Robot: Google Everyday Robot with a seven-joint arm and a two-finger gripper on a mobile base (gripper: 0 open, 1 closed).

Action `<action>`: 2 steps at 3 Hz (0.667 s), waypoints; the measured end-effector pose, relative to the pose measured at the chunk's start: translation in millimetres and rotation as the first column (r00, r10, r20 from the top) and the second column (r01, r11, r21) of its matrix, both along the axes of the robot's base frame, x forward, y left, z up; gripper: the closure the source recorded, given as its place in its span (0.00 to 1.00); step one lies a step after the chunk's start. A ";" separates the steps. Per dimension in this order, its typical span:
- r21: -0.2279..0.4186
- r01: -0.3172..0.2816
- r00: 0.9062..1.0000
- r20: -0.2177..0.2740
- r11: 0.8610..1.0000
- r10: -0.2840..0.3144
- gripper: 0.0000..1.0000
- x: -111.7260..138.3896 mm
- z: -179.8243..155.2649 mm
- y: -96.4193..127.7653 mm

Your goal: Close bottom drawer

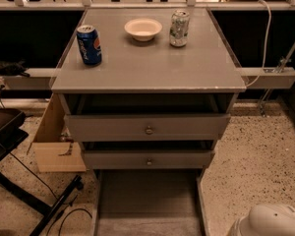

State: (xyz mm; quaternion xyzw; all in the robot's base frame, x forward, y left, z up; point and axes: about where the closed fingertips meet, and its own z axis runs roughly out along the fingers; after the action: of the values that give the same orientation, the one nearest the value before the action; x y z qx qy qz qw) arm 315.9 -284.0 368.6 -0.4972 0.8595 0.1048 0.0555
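Note:
The grey cabinet [147, 73] stands in the middle of the camera view. Its bottom drawer [147, 200] is pulled far out toward me; I see its long plain grey tray running to the lower edge, and its front and knob are out of view. Above it are two wider grey drawers, the top one [147, 128] and the middle one [147, 160], each with a small round knob. Only a white rounded part of my arm [270, 222] shows at the bottom right, right of the tray. The gripper is out of view.
On the cabinet top stand a blue soda can [89, 44], a white bowl [143, 28] and a green-and-white can [179, 28]. A cardboard box [54, 141] sits on the floor at the left, by a black stand [19, 181]. Speckled floor lies to the right.

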 end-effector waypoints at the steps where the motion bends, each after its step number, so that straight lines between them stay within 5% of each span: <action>1: 0.063 0.071 0.997 -0.048 0.995 -0.068 0.97 -6.4 -64.7 -3.8; 2: 0.096 0.078 0.993 -0.098 0.992 -0.068 1.00 -23.9 -92.8 11.8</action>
State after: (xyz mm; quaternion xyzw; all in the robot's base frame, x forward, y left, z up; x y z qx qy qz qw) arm 292.1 -272.3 275.9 -0.4564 0.8725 0.1690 0.0431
